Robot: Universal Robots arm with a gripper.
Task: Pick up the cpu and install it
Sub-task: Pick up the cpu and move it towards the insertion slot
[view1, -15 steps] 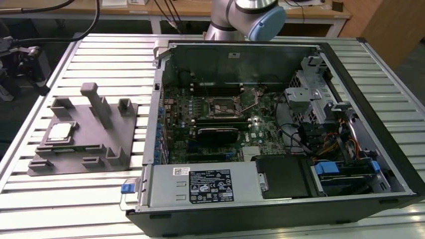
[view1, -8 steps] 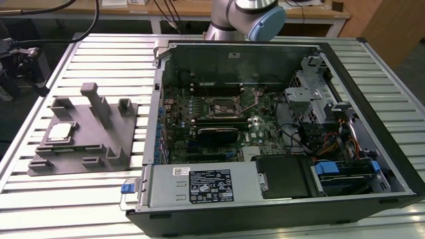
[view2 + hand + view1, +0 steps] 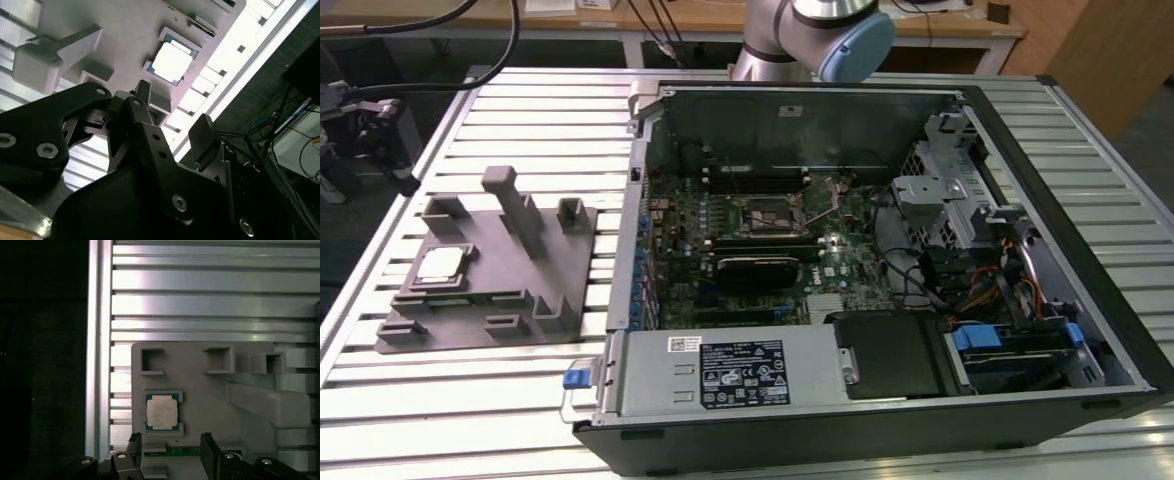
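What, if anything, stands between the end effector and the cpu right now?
Nothing visible. In the first wrist view the open end effector hangs above the grey tray, with the cpu lying uncovered in its recess. The tray's tall post stands off to one side.

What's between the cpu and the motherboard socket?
In the exterior view, the tray's upright posts, a strip of table and the case's side wall lie between cpu and socket.
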